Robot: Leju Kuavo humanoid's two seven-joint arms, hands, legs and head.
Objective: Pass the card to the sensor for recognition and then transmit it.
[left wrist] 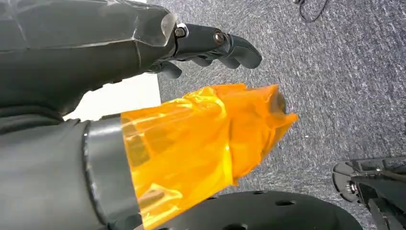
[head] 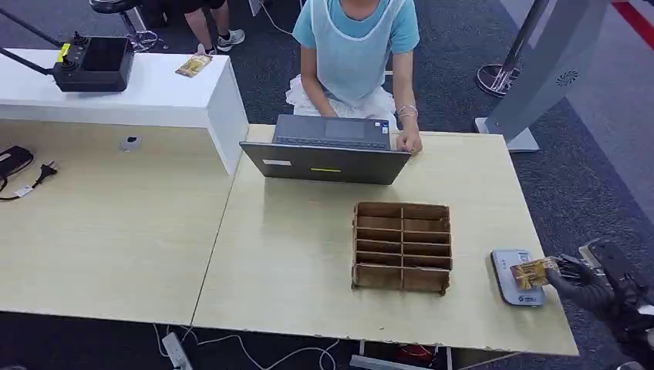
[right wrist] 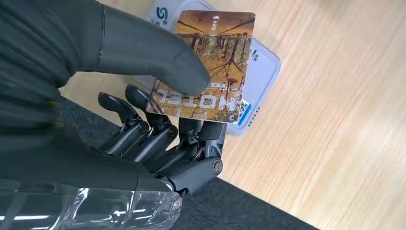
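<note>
**Desk:** What does your right side show?

**Operator:** I see my right hand [head: 588, 287] at the near right corner of the worktop [head: 308, 254]. It pinches the card [head: 532, 272] between the thumb on top and the darker fingers [right wrist: 143, 132] underneath. On the wrist camera the card [right wrist: 206, 67] is brown and orange, printed with bare trees and the word HOTEL.

**Desk:** Where is the card relative to the sensor?

**Operator:** It is held over the sensor [head: 515, 277], a small grey-white pad lying flat near the worktop's right edge. From the wrist, the card covers part of the sensor [right wrist: 261, 72]; I cannot tell whether the two touch.

**Desk:** And your left side?

**Operator:** My left hand [left wrist: 210, 48] hangs over grey carpet [left wrist: 344, 86]. Its fingers are curled loosely, apart from each other, with nothing in them. An orange film wrap [left wrist: 201, 148] sits on the thumb in that view.

**Desk:** Anything else on the worktop?

**Operator:** A brown cardboard organiser [head: 402, 247] with rows of compartments stands just left of the sensor. Beyond it is an open laptop [head: 328, 150], and a person in a light blue top [head: 355, 46] sits behind it with a hand [head: 409, 140] on its edge. A black device [head: 92, 63] rests on the white counter [head: 154, 92] at far left.
</note>
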